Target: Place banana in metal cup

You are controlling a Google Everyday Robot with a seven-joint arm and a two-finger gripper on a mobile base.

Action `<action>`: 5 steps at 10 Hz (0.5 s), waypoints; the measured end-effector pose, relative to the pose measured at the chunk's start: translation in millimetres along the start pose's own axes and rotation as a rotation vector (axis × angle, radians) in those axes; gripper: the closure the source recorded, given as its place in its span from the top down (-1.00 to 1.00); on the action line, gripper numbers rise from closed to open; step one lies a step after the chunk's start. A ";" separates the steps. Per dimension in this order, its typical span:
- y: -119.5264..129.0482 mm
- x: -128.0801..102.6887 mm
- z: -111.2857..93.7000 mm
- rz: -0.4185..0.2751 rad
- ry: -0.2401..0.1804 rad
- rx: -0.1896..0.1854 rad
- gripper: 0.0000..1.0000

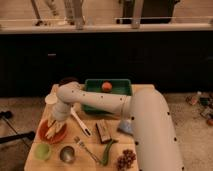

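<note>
A pale yellow banana (52, 132) lies in the orange bowl (42, 135) at the left of the wooden table. My gripper (55, 124) slants down from the white arm's wrist, right over the bowl and at the banana. It does not hold the fruit. The metal cup (67, 154), shiny grey with a dark inside, stands near the front edge. It is a little to the right of the bowl and nearer the front.
A light green cup (42, 150) stands left of the metal cup, a white cup (50, 99) behind the bowl. A green tray (120, 84) at the back holds an orange fruit (106, 86). A white utensil (80, 123), fork (86, 148), green pepper (107, 150), grapes (125, 159), brown block (103, 131) and blue sponge (125, 128) lie to the right.
</note>
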 end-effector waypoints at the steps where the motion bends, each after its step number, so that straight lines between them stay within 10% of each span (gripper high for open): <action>1: -1.0 2.0 -0.9 0.000 0.006 -0.001 0.29; 5: 0.7 15.1 -6.9 0.003 0.062 -0.016 0.42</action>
